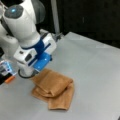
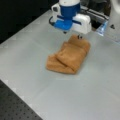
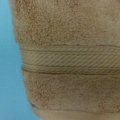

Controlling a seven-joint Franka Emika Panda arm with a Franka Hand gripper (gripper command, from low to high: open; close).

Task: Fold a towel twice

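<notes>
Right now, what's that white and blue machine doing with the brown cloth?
A robot arm is folding an orange-brown towel on a grey table. The towel already lies bunched into overlapping layers, not flat. The arm's pincer is above one end of the towel. The wrist view shows the towel's terry surface and a woven stripe up close.

You get even, soft overhead light in both front views; the table (image 1: 95, 75) reads pale grey with no hard glare. Both are blurry and blocky. A faint shadow sits under the towel (image 2: 68, 58). The wrist view mostly fills with towel (image 3: 70, 62), stripe weave fairly legible, edges soft.
</notes>
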